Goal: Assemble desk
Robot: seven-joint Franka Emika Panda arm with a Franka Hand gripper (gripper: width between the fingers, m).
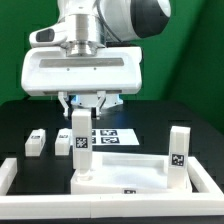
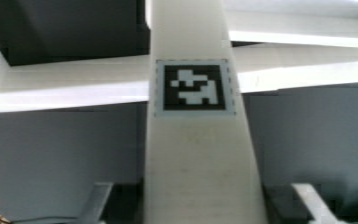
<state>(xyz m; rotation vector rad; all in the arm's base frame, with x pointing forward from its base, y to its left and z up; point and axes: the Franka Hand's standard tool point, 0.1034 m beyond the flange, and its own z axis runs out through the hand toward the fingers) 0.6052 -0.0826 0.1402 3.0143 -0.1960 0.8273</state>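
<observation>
Fingers (image 1: 72, 103) pinch the upright leg (image 1: 80, 140) at the tabletop (image 1: 130, 176) corner; any tilt could jam it or let it slip.

arm (image 1: 100, 20) above the leg (image 1: 80, 150) cut off by the exterior view's top edge, marker board (image 1: 110, 137) behind the leg partly hidden by it, both ends of the leg cut off in the wrist view, fingers (image 2: 313, 200) beside the leg dim and blurred, contact with it unclear
</observation>
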